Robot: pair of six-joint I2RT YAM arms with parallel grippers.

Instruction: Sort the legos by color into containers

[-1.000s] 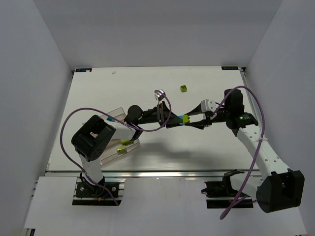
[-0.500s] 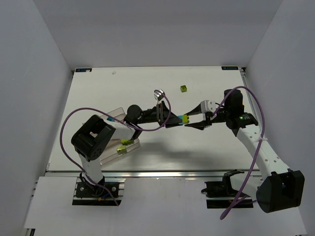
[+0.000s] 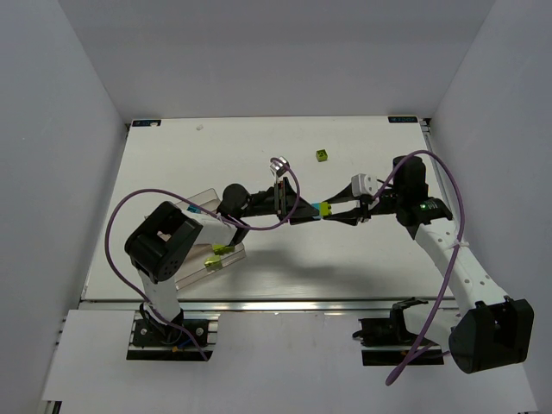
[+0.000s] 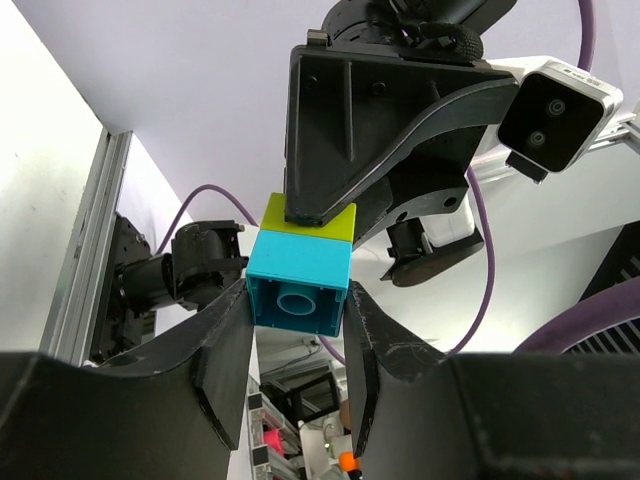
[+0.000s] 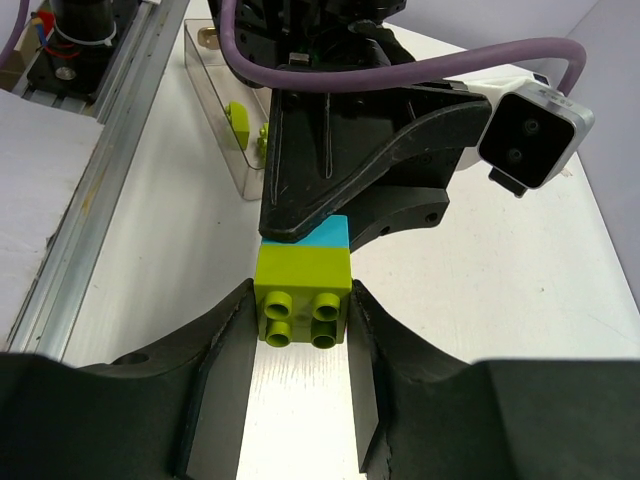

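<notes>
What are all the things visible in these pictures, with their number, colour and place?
Held bricks: 2, one cyan brick and one lime brick, joined, in the air above the table's middle.
Loose brick: 1, lime, far side of the table.
Container: 1 row of clear troughs, near left.
Bricks in container: at least 2, lime; also a cyan bit.
Table: 1, white.
Cables: 2, purple, one per arm.
Left end effector: black, shut on the cyan brick.
Right end effector: black, shut on the lime brick.
</notes>
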